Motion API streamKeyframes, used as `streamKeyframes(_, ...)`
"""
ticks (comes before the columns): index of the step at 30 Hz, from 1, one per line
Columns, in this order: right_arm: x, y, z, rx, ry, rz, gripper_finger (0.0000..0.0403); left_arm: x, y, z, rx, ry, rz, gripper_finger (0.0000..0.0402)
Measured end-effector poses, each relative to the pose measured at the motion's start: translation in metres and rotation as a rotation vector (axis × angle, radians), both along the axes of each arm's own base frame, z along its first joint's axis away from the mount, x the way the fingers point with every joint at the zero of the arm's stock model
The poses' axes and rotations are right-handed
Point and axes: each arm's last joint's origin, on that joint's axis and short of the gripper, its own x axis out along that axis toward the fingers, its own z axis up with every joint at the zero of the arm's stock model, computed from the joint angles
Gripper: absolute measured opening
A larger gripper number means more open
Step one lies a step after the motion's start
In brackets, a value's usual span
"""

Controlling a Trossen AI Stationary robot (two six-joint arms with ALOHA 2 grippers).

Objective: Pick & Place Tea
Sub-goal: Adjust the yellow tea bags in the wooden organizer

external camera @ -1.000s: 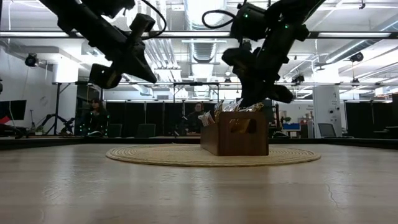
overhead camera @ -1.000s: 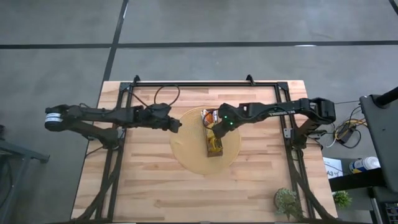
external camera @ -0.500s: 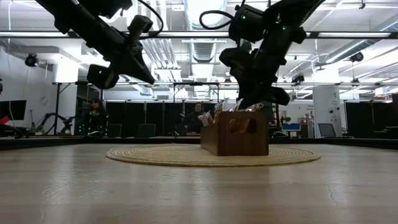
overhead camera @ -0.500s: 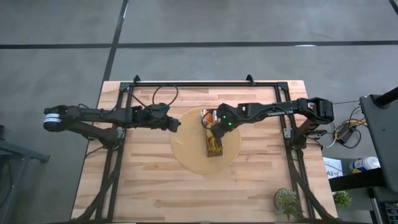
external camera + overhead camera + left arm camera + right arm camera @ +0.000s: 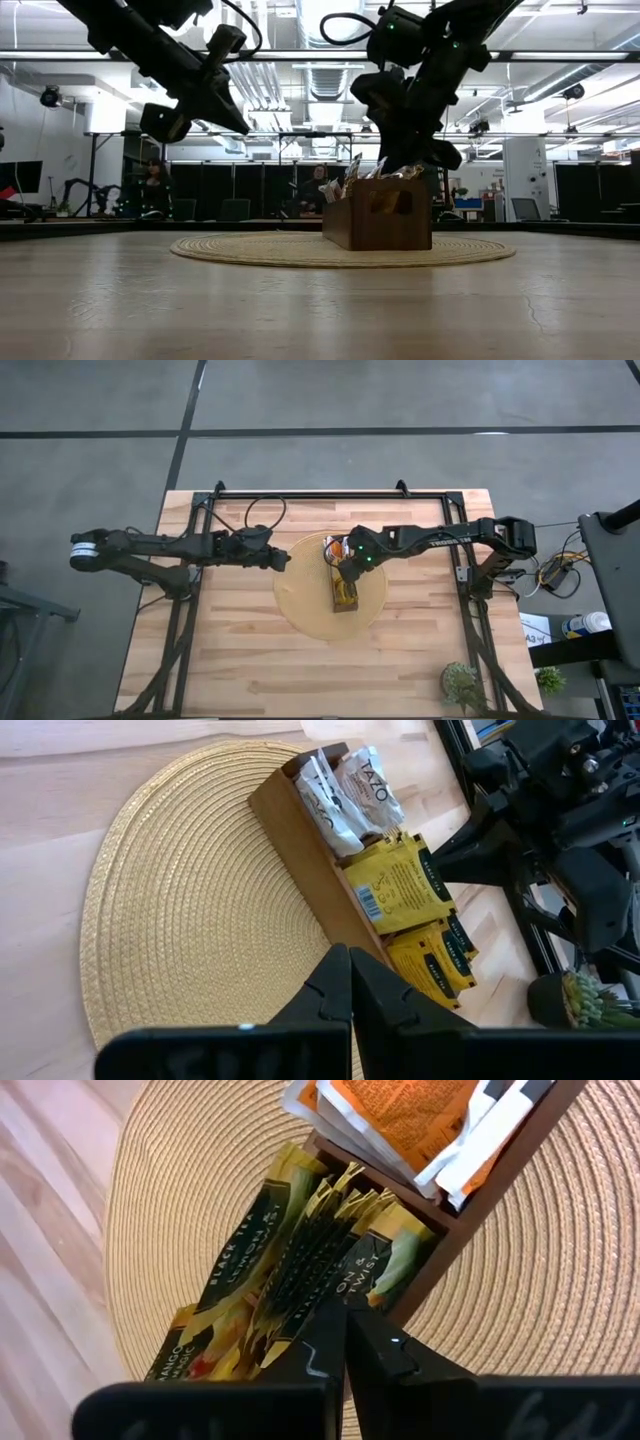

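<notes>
Right under my right jaws (image 5: 342,1312) sits the wooden tray (image 5: 342,578) full of tea sachets (image 5: 290,1260), so that's where the action is. What changed in the last second: not a lot. My right arm slid a touch toward the left arm's side and seems to sit a hair lower over the tray; a couple of sachets stick up higher than before. The jaws are pressed together with nothing between them, tips just above the dark green and yellow packets in the middle compartment, with the orange ones (image 5: 425,1105) in the next one. So I'd say no tea has been picked yet, I'm just lining up, and I'll need to spread before I can pinch one.

Pose-wise, the right arm reaches in long across the table (image 5: 250,670), wrist bent down over the woven mat (image 5: 305,615). My left jaws (image 5: 350,982) are also shut and empty, hanging in the air beside the mat's edge, pointed at the tray, waiting.
</notes>
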Motion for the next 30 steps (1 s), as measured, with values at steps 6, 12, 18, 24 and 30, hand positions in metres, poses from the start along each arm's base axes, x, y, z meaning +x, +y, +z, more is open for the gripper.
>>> streamKeyframes(6, 0.0020, -0.0002, 0.0013, 0.000, -0.026, 0.004, 0.0008, 0.0001, 0.0001, 0.0000, -0.001, -0.001, 0.001, 0.0000)
streamKeyframes(12, 0.0037, -0.0002, 0.0024, 0.006, -0.048, 0.011, 0.0008, 0.0006, 0.0002, 0.0006, 0.000, -0.008, 0.001, 0.0000)
streamKeyframes(18, 0.0039, -0.0002, 0.0026, 0.006, -0.050, 0.011, 0.0008, 0.0020, 0.0005, 0.0030, 0.004, -0.035, 0.002, 0.0000)
streamKeyframes(24, 0.0038, -0.0002, 0.0025, 0.008, -0.050, 0.008, 0.0008, 0.0020, 0.0005, 0.0029, 0.001, -0.036, 0.004, 0.0000)
streamKeyframes(30, 0.0039, -0.0015, 0.0030, 0.007, -0.051, 0.005, 0.0008, 0.0061, 0.0009, 0.0025, -0.031, -0.065, 0.021, 0.0000)
